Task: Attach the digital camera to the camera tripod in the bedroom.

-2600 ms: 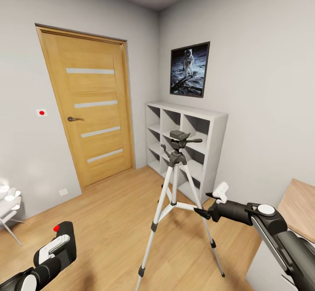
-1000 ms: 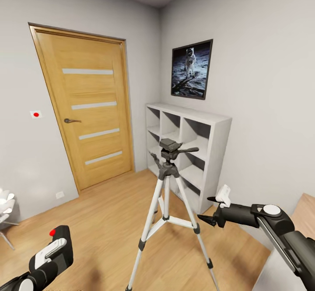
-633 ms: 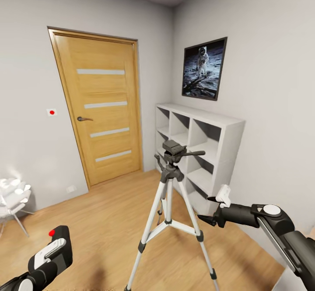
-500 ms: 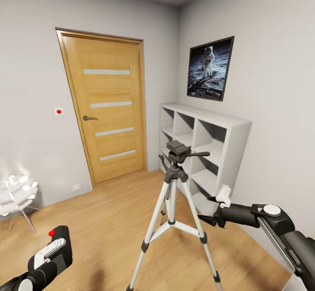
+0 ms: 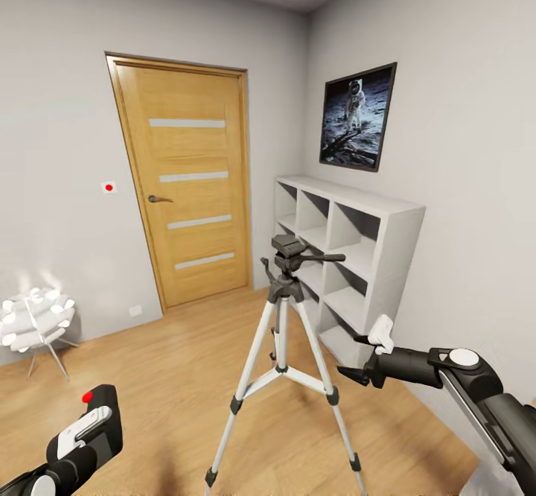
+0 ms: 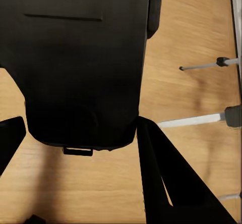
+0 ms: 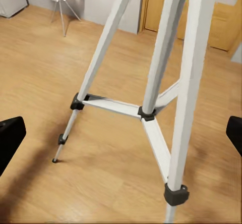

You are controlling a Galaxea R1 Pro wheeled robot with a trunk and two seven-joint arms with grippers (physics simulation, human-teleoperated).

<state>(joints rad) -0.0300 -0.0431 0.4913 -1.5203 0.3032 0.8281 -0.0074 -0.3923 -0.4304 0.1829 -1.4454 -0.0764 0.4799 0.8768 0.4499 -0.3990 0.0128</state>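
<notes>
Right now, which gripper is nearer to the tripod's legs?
Right. The right gripper hangs open just beside the camera tripod, level with its leg braces. The left gripper, holding the digital camera, sits low and well off to the other side.

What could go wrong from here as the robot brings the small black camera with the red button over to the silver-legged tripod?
The open right gripper hangs close beside a leg of the tall silver-legged tripod; a sideways drift could knock the tripod over.

The left gripper holds the small black camera with the red button low and well left of the tripod's black head, so a long lift risks slipping or misaligning on the mount.

The tripod's spread legs could catch the approaching base.
</notes>
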